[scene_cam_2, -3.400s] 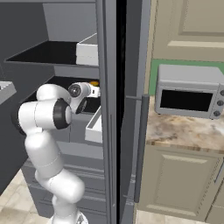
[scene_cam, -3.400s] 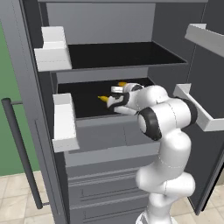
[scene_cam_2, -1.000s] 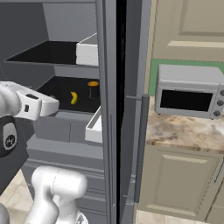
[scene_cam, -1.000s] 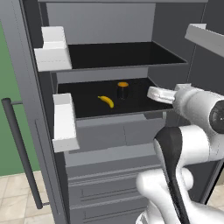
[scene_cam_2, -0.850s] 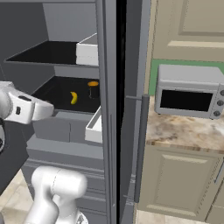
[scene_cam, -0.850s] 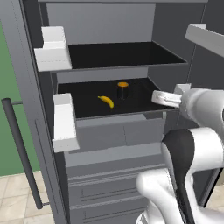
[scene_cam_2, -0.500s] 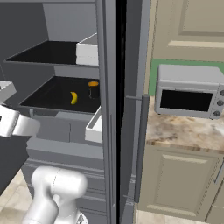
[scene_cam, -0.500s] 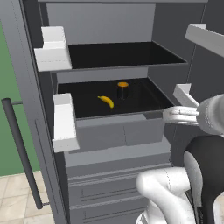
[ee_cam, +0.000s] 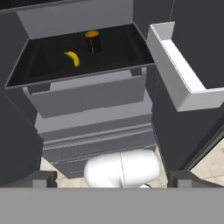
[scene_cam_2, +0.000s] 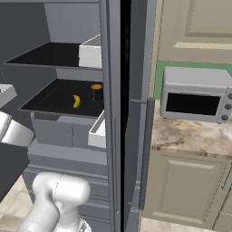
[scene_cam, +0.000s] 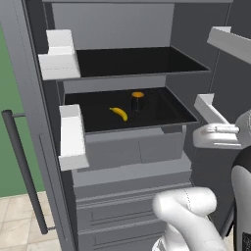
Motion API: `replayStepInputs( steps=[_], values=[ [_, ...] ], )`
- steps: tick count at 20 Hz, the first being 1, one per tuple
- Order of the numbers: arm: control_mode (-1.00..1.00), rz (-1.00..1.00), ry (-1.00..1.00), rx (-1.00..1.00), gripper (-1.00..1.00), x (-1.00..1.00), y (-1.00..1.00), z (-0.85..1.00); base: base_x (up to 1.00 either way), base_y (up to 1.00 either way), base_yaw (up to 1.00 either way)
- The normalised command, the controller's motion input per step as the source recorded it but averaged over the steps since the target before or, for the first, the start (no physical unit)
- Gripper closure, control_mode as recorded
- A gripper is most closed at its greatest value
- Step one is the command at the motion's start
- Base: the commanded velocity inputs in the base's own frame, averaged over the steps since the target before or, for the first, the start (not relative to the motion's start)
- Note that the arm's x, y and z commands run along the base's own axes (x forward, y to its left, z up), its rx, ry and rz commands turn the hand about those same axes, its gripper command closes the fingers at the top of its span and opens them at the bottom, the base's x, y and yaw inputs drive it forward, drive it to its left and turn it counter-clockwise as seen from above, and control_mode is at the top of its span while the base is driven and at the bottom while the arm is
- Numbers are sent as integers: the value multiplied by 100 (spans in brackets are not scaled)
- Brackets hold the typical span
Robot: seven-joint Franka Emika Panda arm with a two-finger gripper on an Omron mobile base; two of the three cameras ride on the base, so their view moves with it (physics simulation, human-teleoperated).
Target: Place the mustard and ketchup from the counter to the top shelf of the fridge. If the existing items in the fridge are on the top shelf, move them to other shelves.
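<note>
At the very bottom of the hand view, the tool [ee_cam: 109, 178] stands released, its two dark finger tips [ee_cam: 41, 178] spread to the lower left and lower right corners with nothing between them. It sits back from the fridge [ee_cam: 87, 113], clear of the shelves and touching none of the things.

Just beyond, in the middle of that view, come the fridge's grey drawer fronts, and to the right a white door bin [ee_cam: 177, 74] juts toward the camera.

Farther in, at the upper left of the hand view, the lower black shelf [ee_cam: 52, 65] carries the existing items: the banana [ee_cam: 72, 58] lies flat near the shelf's middle, and the dark cylinder with the orange top [ee_cam: 92, 41] stands upright just behind it and to its right, apart from it. In the left base view the same banana [scene_cam: 118, 113] and cylinder [scene_cam: 138, 101] sit at the centre of the frame on that lower shelf; in the right base view they show at centre left, banana [scene_cam_2: 76, 101] and cylinder [scene_cam_2: 95, 93].

Above them, the top shelf [scene_cam: 142, 61] runs across the upper half of the left base view, flanked by a white bin [scene_cam: 59, 56] at upper left.

Farthest to the right in the right base view, past the fridge's long dark handle [scene_cam_2: 146, 149], the marbled table [scene_cam_2: 190, 136] holds a grey toaster oven [scene_cam_2: 195, 94]. I cannot make out the mustard or the ketchup.
</note>
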Motion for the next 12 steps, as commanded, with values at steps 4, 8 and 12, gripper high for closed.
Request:
replayStepInputs(
  steps=[4, 8, 12],
  values=[
    [-100, 0, 0, 0, -100, 0, 0, 0, 0, 0, 0],
    [-100, 0, 0, 0, -100, -18, 0, 0, 0, 0, 0],
    [100, 0, 1, 0, -100, -37, -6, 0, -44, -9, 0]
  ],
)
